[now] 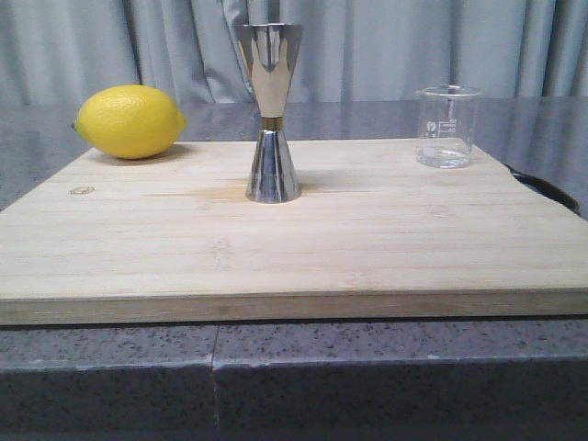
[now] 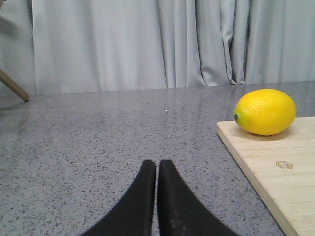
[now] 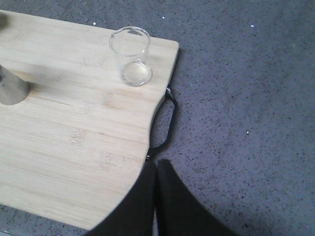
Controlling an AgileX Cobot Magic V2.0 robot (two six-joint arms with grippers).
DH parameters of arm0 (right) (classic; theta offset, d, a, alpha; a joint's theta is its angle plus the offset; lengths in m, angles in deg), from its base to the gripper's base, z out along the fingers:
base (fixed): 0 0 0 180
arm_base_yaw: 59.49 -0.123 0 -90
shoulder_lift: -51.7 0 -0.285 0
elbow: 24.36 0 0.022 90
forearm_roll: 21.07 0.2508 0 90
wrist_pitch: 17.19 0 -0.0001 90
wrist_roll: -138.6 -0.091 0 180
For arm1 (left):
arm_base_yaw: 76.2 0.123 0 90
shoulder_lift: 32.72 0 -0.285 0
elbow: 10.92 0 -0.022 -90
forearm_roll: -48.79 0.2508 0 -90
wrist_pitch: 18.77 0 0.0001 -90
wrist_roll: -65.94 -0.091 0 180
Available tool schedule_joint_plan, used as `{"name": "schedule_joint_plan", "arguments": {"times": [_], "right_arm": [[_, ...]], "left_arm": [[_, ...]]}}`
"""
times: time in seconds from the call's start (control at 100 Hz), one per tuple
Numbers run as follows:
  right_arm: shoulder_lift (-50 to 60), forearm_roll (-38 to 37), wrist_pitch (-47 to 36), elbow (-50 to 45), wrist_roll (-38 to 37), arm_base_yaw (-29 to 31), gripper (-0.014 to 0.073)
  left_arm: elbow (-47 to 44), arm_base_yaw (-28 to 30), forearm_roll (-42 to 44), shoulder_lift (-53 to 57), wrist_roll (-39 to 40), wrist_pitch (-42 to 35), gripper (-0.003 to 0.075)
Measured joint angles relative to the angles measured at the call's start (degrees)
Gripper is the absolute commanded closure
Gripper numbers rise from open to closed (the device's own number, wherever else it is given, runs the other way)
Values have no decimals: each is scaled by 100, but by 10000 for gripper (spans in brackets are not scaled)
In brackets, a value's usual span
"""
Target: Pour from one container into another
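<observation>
The clear glass beaker point(image 1: 447, 126) stands upright at the back right of the wooden board point(image 1: 294, 248); it also shows in the right wrist view point(image 3: 130, 55). The steel hourglass jigger point(image 1: 271, 110) stands upright near the board's middle; only its base point(image 3: 11, 88) shows to the right wrist. My left gripper point(image 2: 157, 164) is shut and empty over the grey counter, left of the board. My right gripper point(image 3: 156, 164) is shut and empty, hovering by the board's right edge near its black handle point(image 3: 167, 123). Neither gripper appears in the front view.
A yellow lemon point(image 1: 129, 121) lies at the board's back left corner, also seen by the left wrist point(image 2: 265, 111). The board point(image 2: 275, 167) rests on a speckled grey counter point(image 1: 294, 377). Grey curtains point(image 1: 110, 46) hang behind. A wooden leg point(image 2: 14, 86) shows at far left.
</observation>
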Motion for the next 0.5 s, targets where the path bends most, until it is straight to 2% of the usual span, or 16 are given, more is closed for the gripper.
{"name": "schedule_joint_plan", "arguments": {"times": [0.31, 0.4, 0.5], "right_arm": [[206, -61, -124, -92, 0, 89, 665], [628, -95, -630, -470, 0, 353, 665], [1296, -50, -1634, -1121, 0, 796, 665]], "left_arm": [[0, 0, 0, 0, 0, 0, 739], [0, 0, 0, 0, 0, 0, 739], [0, 0, 0, 0, 0, 0, 739]]}}
